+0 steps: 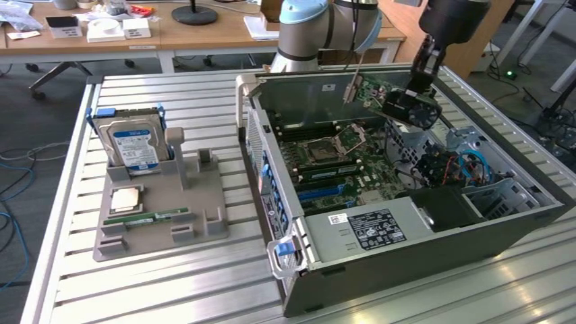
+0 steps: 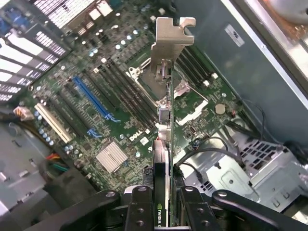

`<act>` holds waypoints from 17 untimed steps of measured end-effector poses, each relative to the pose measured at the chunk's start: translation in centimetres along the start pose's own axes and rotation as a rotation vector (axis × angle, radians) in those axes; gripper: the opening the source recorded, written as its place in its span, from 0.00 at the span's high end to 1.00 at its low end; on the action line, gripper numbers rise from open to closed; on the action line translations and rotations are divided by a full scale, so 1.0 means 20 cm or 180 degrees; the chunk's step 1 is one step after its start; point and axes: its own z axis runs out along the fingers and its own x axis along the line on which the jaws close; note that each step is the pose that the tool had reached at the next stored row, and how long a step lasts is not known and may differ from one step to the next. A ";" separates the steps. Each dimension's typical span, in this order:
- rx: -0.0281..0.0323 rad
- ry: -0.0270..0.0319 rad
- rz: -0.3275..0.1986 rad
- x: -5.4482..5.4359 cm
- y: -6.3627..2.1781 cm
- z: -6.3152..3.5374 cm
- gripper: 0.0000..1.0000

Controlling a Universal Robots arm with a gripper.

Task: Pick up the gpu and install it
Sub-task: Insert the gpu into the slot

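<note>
The gpu [image 1: 393, 101] hangs tilted in the air above the open computer case [image 1: 423, 253], near the case's far wall, and my gripper [image 1: 421, 86] is shut on it. Its silvery bracket [image 1: 353, 82] points toward the exterior view's left. In the wrist view the gpu [image 2: 164, 159] appears edge-on between my fingers [image 2: 139, 208], with my gripper [image 2: 164, 211] closed on its card edge. The metal bracket [image 2: 169, 45] sticks out past the card, over the motherboard [image 2: 120, 91]. A long blue slot [image 2: 91, 98] lies on the board, off to one side of the card.
A grey holder [image 1: 171, 223] on the slatted table, at the exterior view's left, carries a hard drive [image 1: 135, 145], a processor [image 1: 124, 199] and a green memory stick [image 1: 147, 218]. Inside the case are a power supply [image 1: 373, 228], drive cages and blue cables [image 1: 468, 165]. Desks stand behind.
</note>
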 end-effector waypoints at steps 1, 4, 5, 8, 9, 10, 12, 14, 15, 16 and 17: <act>-0.0001 0.0003 -0.0062 0.00 0.000 0.000 0.74; -0.0005 0.0012 -0.0232 0.00 0.000 0.001 0.74; -0.0006 0.0015 -0.0289 0.00 0.000 0.001 0.74; -0.0010 0.0025 -0.0466 0.00 0.000 0.002 0.74; -0.0011 0.0028 -0.0523 0.00 0.000 0.003 0.74; -0.0012 0.0031 -0.0580 0.00 0.000 0.003 0.74; -0.0015 0.0037 -0.0693 0.00 0.000 0.003 0.74; -0.0017 0.0043 -0.0812 0.00 0.000 0.004 0.74; -0.0018 0.0046 -0.0869 0.00 0.000 0.004 0.74; -0.0020 0.0049 -0.0926 0.00 0.000 0.005 0.74; -0.0021 0.0052 -0.0984 0.00 0.000 0.005 0.74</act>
